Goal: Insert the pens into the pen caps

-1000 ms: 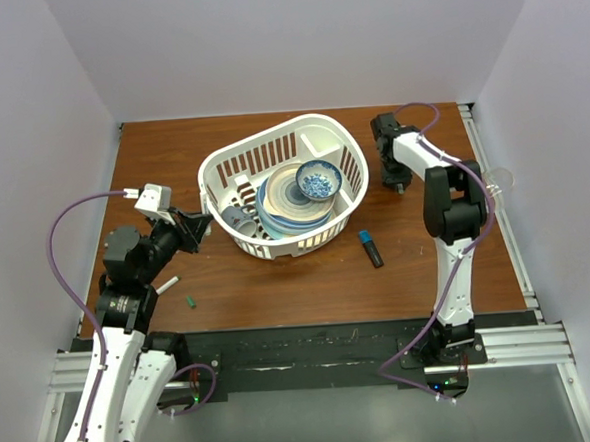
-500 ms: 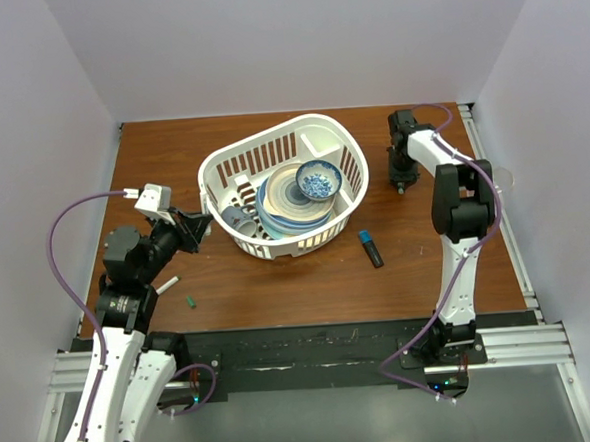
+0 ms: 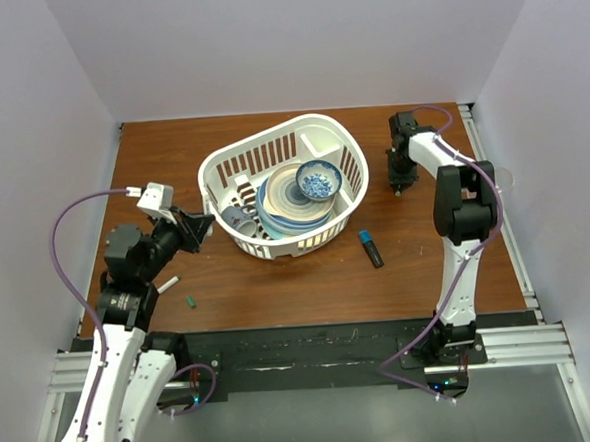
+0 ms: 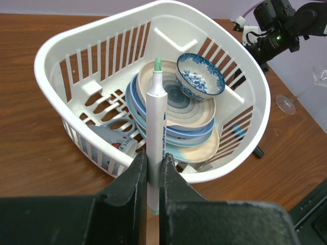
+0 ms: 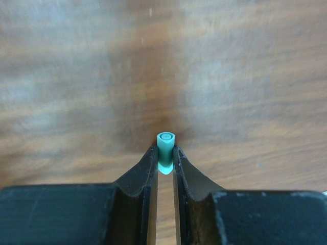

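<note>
Left gripper: jaws closed tight on a white pen, gripped low on the barrel.
White pen: upright between the fingers, green tip up, at the basket's left end.
Right gripper: narrowed to a slit, pinching a green cap at the fingertips.
Green cap: open end facing the wrist camera, over bare table, right of the basket; whether it touches the wood is hard to judge.
Loose pen: on the table by the left arm.
Loose cap: just beside that pen, apart from it.
Black marker: blue end toward the basket, lying near its front right.
Basket contents: stacked plates, one blue patterned bowl, a grey mug.
</note>
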Action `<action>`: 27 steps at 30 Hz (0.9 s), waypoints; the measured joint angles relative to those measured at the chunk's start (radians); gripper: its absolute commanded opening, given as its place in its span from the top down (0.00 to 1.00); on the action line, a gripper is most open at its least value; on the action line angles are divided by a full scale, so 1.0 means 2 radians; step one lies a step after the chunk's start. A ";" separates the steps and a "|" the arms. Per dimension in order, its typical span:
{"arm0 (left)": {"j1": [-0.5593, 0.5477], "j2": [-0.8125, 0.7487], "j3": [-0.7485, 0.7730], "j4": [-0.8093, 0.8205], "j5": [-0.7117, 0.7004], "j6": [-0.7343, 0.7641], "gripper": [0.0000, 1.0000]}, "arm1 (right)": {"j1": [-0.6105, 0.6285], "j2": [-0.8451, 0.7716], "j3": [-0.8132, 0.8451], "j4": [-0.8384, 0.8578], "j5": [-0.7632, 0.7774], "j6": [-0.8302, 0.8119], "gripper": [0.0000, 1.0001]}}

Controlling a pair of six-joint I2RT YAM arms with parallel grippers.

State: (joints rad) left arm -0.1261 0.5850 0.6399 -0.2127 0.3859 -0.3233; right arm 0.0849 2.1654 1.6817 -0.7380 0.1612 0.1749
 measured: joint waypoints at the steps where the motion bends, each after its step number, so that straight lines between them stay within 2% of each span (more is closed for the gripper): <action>1: 0.000 0.002 0.001 -0.003 0.004 -0.002 1.00 | 0.000 -0.006 -0.009 0.002 -0.002 0.000 1.00; 10: 0.000 0.047 0.089 -0.056 0.036 -0.018 1.00 | 0.000 -0.063 -0.095 0.025 -0.024 0.012 1.00; 15: -0.006 0.074 0.119 -0.054 0.072 -0.030 1.00 | 0.000 -0.114 -0.161 0.038 -0.030 0.027 1.00; 20: -0.056 0.122 0.119 -0.052 0.081 -0.037 1.00 | 0.000 -0.168 -0.212 0.056 -0.038 0.043 1.00; 27: -0.173 0.151 0.126 -0.040 0.060 -0.058 1.00 | 0.003 -0.226 -0.270 0.088 -0.038 0.069 1.00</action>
State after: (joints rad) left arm -0.4728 0.8864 0.8928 -0.2924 0.5068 -0.4389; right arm 0.0902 1.7126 1.1416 -0.5613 0.0856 0.3122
